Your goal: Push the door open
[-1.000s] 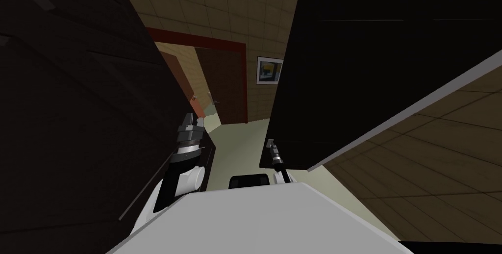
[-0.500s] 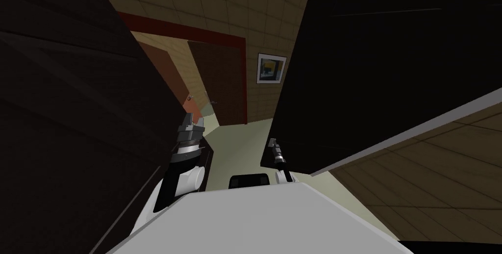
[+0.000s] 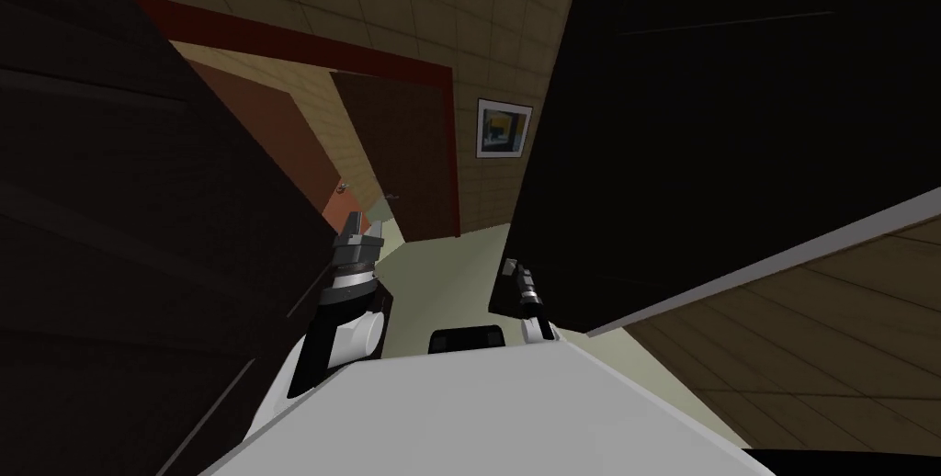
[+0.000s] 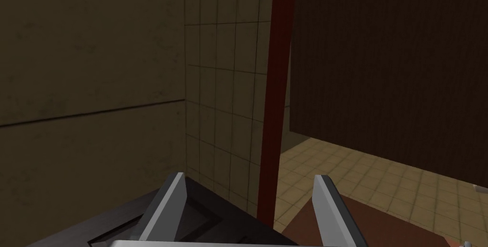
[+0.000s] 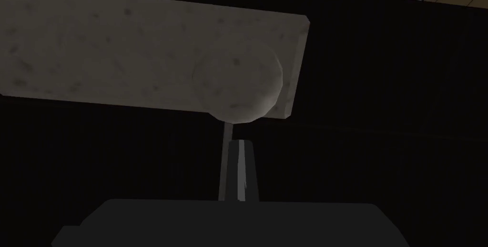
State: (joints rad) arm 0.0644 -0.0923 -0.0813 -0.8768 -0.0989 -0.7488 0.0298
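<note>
Beige tiled walls (image 3: 478,2) and a pale floor (image 3: 450,268) are surrounding a red door frame (image 3: 276,39). The dark door (image 3: 717,130) is standing right of that frame, carrying a mottled grey handle (image 5: 119,48) with a round knob (image 5: 236,84). The right gripper (image 5: 234,139), fingers pressed together, is seemingly touching the knob. The left gripper (image 4: 250,176), fingers spread wide, is pointing toward the frame.

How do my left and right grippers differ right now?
The left gripper has open fingers; the right gripper has them shut together. The left gripper faces the red door frame from farther off; the right gripper points at the round grey knob on the dark door, close up. Both hold nothing.
</note>
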